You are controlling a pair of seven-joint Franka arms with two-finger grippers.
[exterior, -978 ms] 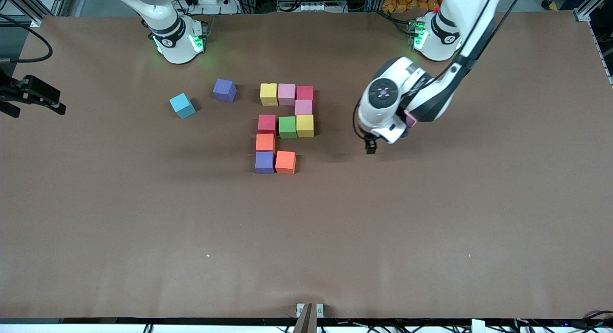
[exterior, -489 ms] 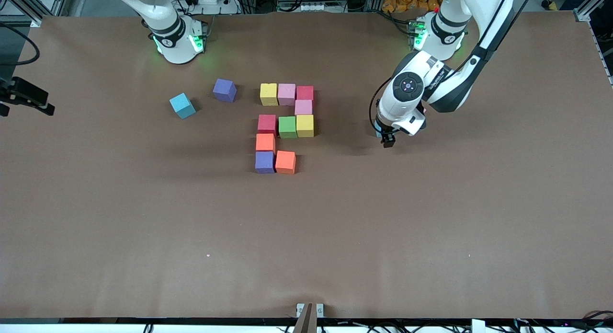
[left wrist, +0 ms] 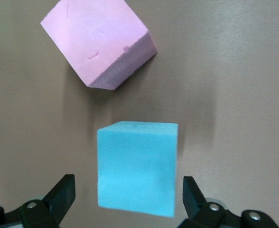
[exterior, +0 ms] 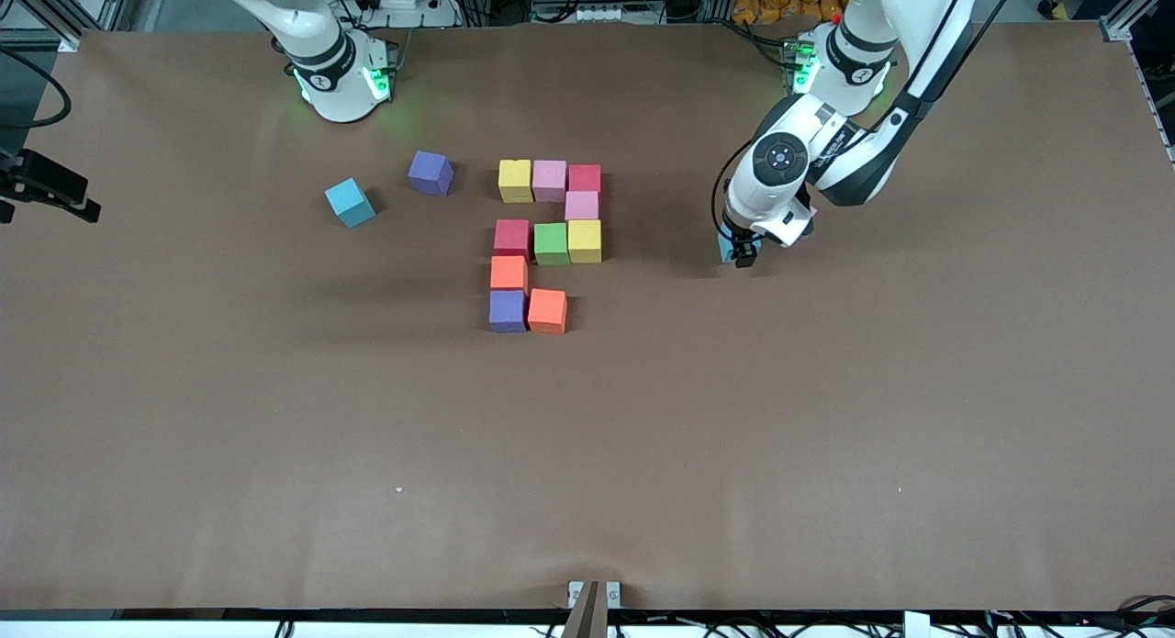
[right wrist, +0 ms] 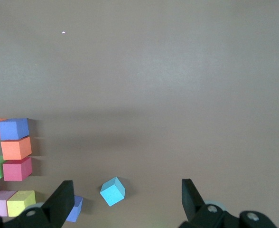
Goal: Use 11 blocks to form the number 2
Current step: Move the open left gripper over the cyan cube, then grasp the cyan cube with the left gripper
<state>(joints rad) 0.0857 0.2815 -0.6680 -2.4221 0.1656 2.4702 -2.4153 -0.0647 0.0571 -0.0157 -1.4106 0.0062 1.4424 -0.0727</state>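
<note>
Straddling a cyan block with the left fingers, spread wide open, one finger on each side of it and a gap of bare desk showing on both sides, so not gripping anything. Sitting low over the desk at the left arm's end, well apart from the number 2, with the same cyan block barely peeking out under the wrist in the front view. Lying just beside that block, apart from it and turned at an angle to it, a loose pink block, outside the span of the fingers and not blocking them. Making up the number 2 so far, ten blocks packed edge to edge near the middle of the desk: yellow, pink and red across the row farthest from the front camera, a pink one under the red, then red, green and yellow across the middle row, an orange one and a purple one running nearer the camera, and another orange one beside the purple. Resting loose toward the right arm's end, a purple block and a second cyan block, both turned askew. Waiting off at that end of the desk, the right fingers, also spread open and holding nothing, looking across bare desk toward the loose blocks.
</note>
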